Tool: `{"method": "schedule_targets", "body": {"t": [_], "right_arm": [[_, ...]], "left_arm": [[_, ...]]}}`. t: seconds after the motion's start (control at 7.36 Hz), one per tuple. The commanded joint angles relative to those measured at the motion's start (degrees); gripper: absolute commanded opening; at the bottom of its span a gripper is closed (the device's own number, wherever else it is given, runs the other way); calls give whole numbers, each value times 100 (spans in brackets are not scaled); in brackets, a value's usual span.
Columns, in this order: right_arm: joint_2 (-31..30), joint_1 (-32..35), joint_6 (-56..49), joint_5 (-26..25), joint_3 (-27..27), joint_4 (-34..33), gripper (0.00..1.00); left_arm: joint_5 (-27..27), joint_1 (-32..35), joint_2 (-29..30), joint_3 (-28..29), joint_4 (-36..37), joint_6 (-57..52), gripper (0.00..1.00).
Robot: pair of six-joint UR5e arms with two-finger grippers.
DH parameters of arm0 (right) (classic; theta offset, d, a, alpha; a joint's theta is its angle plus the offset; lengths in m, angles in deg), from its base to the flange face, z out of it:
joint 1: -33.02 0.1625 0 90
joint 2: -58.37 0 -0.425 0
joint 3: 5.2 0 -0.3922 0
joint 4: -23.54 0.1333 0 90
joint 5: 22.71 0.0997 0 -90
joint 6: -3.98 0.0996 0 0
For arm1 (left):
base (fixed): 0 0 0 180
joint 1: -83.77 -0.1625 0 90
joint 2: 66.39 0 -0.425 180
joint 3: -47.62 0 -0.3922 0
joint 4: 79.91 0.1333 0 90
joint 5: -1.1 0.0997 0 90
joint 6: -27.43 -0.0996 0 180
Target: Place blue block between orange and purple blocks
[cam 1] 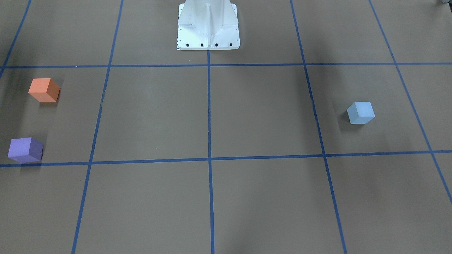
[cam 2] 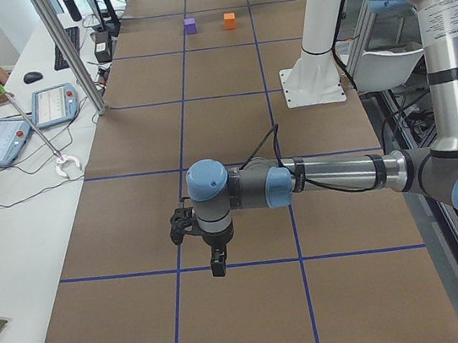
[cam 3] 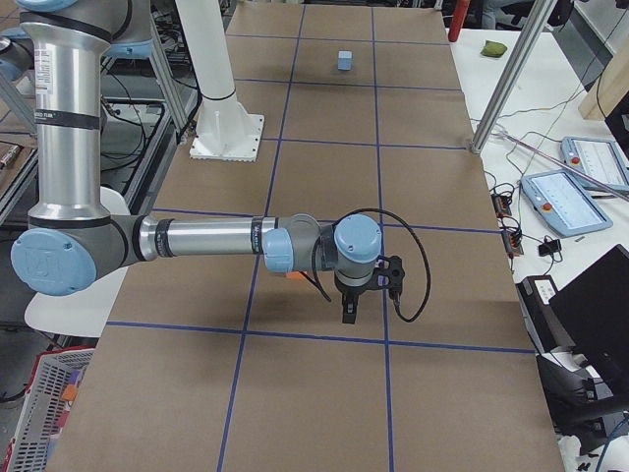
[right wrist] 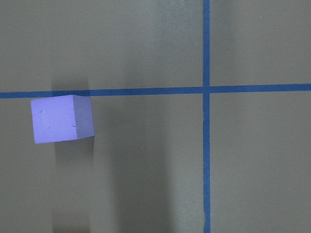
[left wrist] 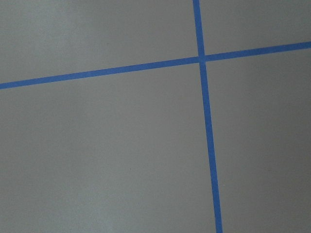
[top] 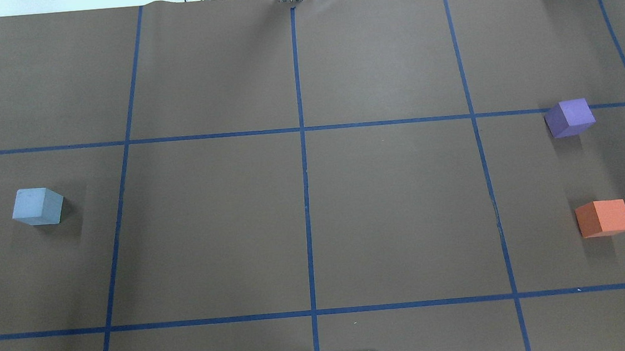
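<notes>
Blue block (top: 38,206) sits far on the left of the brown table (top: 393,214) in the view from above. It lies flat on the paper with nothing touching it. Near that end hangs the left gripper (cam 2: 217,265), pointing down, and no block shows in it. Only a side view shows it, and its fingers are wide open. Its own camera sees just bare table and blue tape lines (left wrist: 206,145). The job looks not yet started. To do the first step well, this gripper should go right above the blue block, turn to match its flat sides, stay open wide, come straight down and squeeze the middle. Far to the right wait the purple block (top: 569,118) and the orange block (top: 603,218), with a gap between them. The right gripper (cam 3: 349,313) hangs near them, but its fingers cannot be judged.
</notes>
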Motion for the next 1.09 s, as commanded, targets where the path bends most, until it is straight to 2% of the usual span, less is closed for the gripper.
{"method": "schedule_targets", "body": {"t": [0.0, 0.41, 0.54, 0.68, 0.95], "right_arm": [[-32, 32, -4, -14, 17, 12, 100], [29, 23, 23, -5, 8, 12, 100], [30, 23, 23, 4, 8, 12, 100], [47, 23, 23, 4, 17, 12, 100], [65, 6, 23, 4, 17, 12, 100]], "left_arm": [[0, 0, 33, -8, 0, 9, 100], [9, -17, 400, -175, 52, 35, 100], [9, -174, 550, -227, 52, 44, 100], [70, -646, 691, -237, -17, 53, 100], [-401, -913, 998, -394, -289, 839, 100]]}}
